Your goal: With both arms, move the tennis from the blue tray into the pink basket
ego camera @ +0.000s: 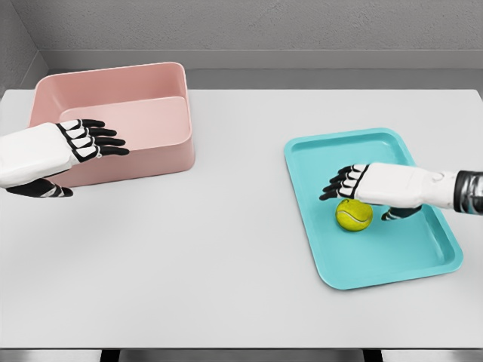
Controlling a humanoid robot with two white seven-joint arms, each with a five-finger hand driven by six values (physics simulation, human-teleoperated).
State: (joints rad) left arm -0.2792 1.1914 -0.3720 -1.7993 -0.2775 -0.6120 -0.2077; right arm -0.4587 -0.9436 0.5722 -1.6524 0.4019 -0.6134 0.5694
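Head view shows a pale worktop (241,249) with the blue tray (423,260) as the anchor for everything else. On the tray, a little toward its near side, lies the tennis ball (354,216). The right hand (370,187) hovers over the tray, palm down, directly above the ball, and its fingers (336,185) are loosely spread, holding nothing. The ball sits just under the palm, between the fingers and the thumb, seemingly lined up for a grasp from above. Well to the left of the tray stands the pink basket (173,154). The left hand (75,143) waits at the basket's front, fingers extended and empty, likely poised for a handover.
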